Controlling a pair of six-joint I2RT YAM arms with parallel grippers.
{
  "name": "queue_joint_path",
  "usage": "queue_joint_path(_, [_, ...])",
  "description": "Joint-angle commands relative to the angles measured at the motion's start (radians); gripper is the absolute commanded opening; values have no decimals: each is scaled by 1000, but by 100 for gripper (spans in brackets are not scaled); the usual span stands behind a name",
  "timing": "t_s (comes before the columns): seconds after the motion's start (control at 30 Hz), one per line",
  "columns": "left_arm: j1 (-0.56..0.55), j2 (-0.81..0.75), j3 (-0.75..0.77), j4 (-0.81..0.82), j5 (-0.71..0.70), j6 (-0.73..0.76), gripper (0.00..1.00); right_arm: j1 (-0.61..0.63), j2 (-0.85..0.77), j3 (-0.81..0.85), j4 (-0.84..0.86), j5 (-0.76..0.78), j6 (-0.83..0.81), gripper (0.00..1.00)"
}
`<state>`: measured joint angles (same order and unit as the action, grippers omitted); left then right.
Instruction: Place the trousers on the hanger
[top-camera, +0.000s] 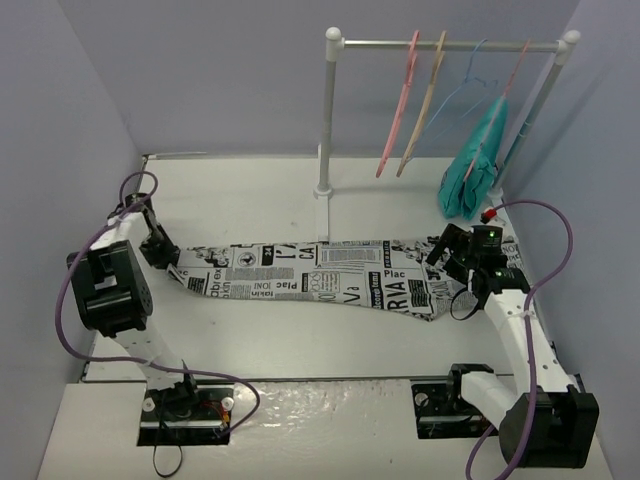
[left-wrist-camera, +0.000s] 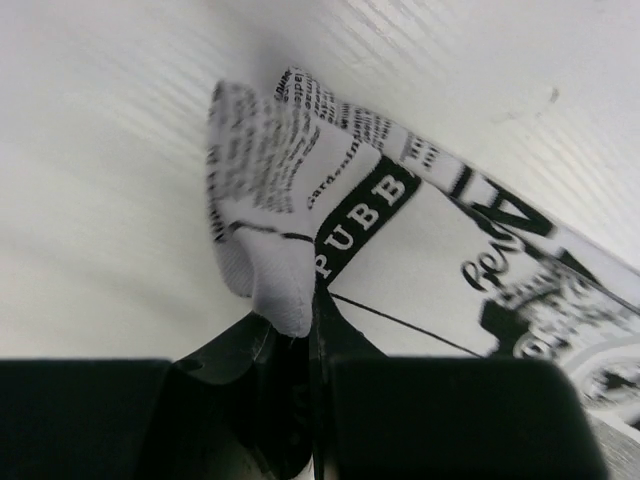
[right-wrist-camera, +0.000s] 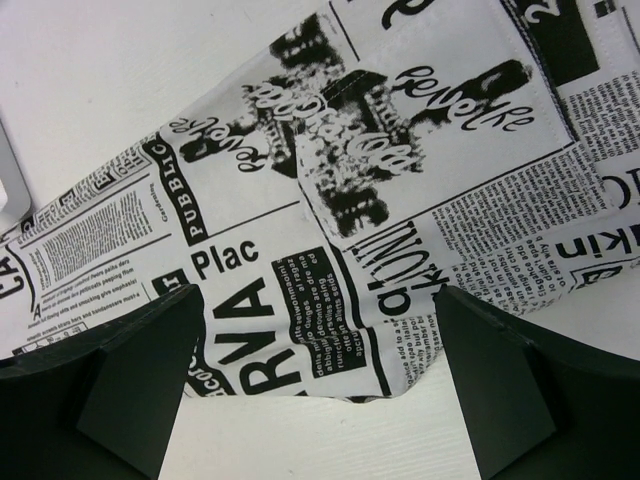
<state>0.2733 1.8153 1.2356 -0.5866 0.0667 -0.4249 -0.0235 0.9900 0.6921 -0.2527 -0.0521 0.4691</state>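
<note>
Trousers (top-camera: 330, 278) lie stretched across mid-frame on the surface (top-camera: 260, 340), left jaws pinching the cuff at centre-left, right jaws spread over the wide end, which I reckon they should grip squarely before lifting toward the hanger (top-camera: 402, 100) at upper right.

Clamps the left gripper (left-wrist-camera: 300, 338) tight on the trousers (left-wrist-camera: 400, 250), arm folded at the elbow, and holds the right gripper (right-wrist-camera: 315, 300) spread wide, angled downward, forearm reaching forward
</note>
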Motion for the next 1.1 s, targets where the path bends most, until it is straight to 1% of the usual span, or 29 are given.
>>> queue_joint_path(0.0, [89,-233,203,-125,83,36,0,9,-7,94,-5,-5,-10,100])
queue_joint_path(0.07, [108,-299,319,-158,114,49,0,12,2,120,-15,-15,-11,100])
queue_joint_path(0.13, [121,-328,428,-208,132,63,0,17,8,145,-22,-17,-16,100])
queue_joint_path(0.17, [135,-335,455,-230,141,65,0,17,13,151,-22,-17,-19,100])
queue_joint_path(0.27, [172,-331,604,-285,191,88,0,17,24,177,-27,-16,-33,100])
queue_joint_path(0.43, [175,-294,829,-422,189,139,0,17,31,188,-28,-12,-48,100])
queue_joint_path(0.53, [175,-282,888,-445,195,146,0,35,25,186,-27,-13,-54,100])
queue_joint_path(0.6, [173,-264,928,-466,225,133,0,40,19,182,-27,-14,-63,100])
queue_joint_path(0.7, [142,-248,926,-460,362,91,0,42,18,185,-27,-31,-73,100])
queue_joint_path(0.8, [29,-264,858,-429,404,52,0,42,12,194,-28,-65,-82,100])
queue_joint_path(0.87, [-52,-296,776,-342,443,1,0,41,3,204,-28,-76,-94,100])
queue_joint_path(0.97, [-208,-339,591,-137,514,-135,0,42,-12,220,-31,-94,-106,100])
queue_joint_path(1.07, [-356,-381,443,29,506,-252,0,40,-33,242,-33,-117,-111,100])
